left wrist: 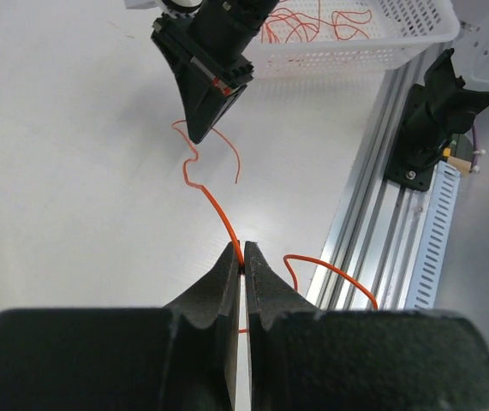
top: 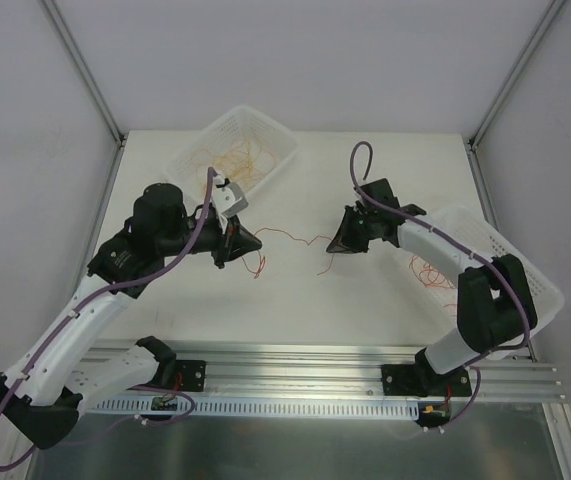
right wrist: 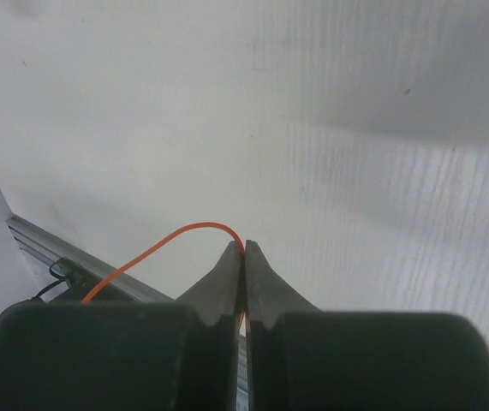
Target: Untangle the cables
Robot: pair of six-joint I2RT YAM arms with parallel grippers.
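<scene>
One thin orange cable (top: 287, 236) hangs stretched between my two grippers above the middle of the table. My left gripper (top: 254, 240) is shut on one part of it; in the left wrist view the cable (left wrist: 218, 205) runs out of the closed fingertips (left wrist: 243, 255) toward the right gripper (left wrist: 201, 137). A loose loop (left wrist: 330, 270) trails to the right of those fingers. My right gripper (top: 332, 245) is shut on the other part, and in the right wrist view the cable (right wrist: 163, 244) arcs left from the closed tips (right wrist: 243, 248). Short ends dangle below both grippers.
A white basket (top: 265, 125) at the back left holds several tangled orange cables (top: 240, 155). Another white basket (top: 525, 270) on the right, under the right arm, holds red cables (top: 427, 272). An aluminium rail (top: 295, 360) runs along the near edge.
</scene>
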